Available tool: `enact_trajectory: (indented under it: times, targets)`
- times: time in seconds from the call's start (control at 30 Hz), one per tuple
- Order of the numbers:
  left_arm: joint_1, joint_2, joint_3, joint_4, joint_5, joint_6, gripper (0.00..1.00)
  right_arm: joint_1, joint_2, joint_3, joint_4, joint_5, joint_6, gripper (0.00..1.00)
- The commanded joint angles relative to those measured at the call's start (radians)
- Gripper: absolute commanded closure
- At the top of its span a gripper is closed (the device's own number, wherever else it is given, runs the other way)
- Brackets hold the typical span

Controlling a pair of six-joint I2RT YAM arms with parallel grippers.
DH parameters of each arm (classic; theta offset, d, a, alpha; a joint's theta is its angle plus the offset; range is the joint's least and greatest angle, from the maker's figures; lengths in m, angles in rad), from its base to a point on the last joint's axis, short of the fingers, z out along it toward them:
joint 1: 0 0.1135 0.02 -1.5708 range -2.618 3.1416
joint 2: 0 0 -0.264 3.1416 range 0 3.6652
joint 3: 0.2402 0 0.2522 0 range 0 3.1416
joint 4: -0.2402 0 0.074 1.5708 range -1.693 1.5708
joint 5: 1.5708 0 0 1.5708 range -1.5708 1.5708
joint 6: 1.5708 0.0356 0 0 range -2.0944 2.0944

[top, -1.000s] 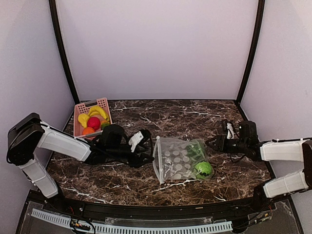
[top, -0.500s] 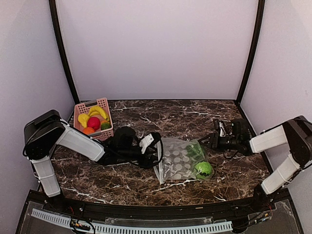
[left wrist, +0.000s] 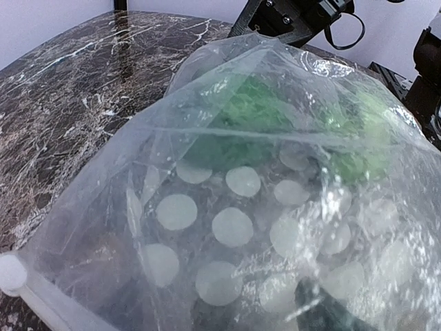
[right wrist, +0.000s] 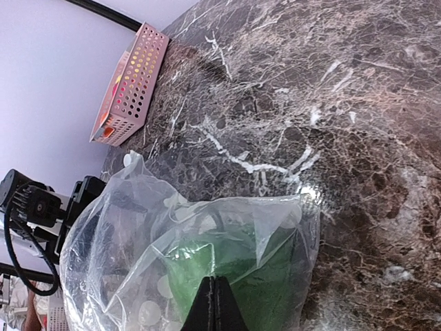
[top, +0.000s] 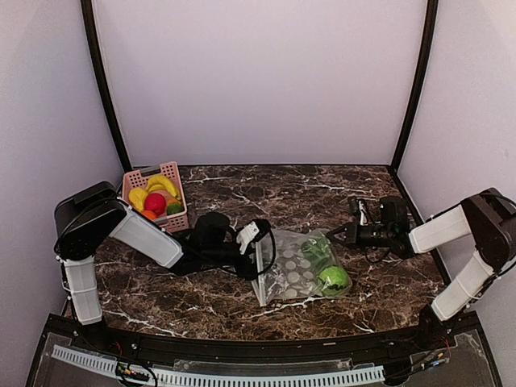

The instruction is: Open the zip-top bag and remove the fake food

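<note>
On the table (top: 242,189) the bag (top: 297,270) lies flat. A green ball (top: 334,280) and a leafy piece (top: 317,247) sit in the end away from its zip strip (left wrist: 31,296). At that far end the right gripper (top: 339,235) is closed, apparently pinching the film. At the zip end is the left gripper (top: 260,251); its jaws are spread part open. Judged step: reaching through the mouth for the food. It is best done with the right pinch anchoring the bag taut and the left entering low, aimed at the ball. Well beyond the zip end, the basket (top: 153,172) holds fruit (top: 155,201).
</note>
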Motion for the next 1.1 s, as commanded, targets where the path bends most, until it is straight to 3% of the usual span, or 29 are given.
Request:
enact_trajectory:
  times: [0.0, 0.43, 0.47, 0.57, 0.7, 1.07]
  targets:
    - [-0.005, 0.029, 0.026, 0.065, 0.03, -0.008, 0.24, 0.048, -0.048, -0.016, 0.041, -0.015, 0.027, 1.0]
    - [-0.035, 0.125, 0.112, 0.089, 0.041, 0.038, 0.16, 0.135, -0.006, -0.093, 0.068, 0.038, 0.032, 1.0]
    - [-0.036, 0.127, 0.114, 0.09, 0.035, 0.04, 0.16, 0.134, -0.021, -0.095, 0.048, 0.049, 0.02, 0.97]
    - [-0.036, 0.123, 0.099, 0.111, 0.027, 0.035, 0.16, 0.132, -0.093, -0.092, -0.034, 0.099, -0.018, 0.65]
    - [-0.036, 0.111, 0.073, 0.123, 0.035, 0.035, 0.15, 0.125, -0.165, -0.072, -0.142, 0.169, -0.067, 0.45]
    - [-0.039, 0.121, 0.078, 0.14, 0.062, 0.029, 0.13, 0.125, -0.013, -0.017, -0.035, 0.082, -0.015, 0.41]
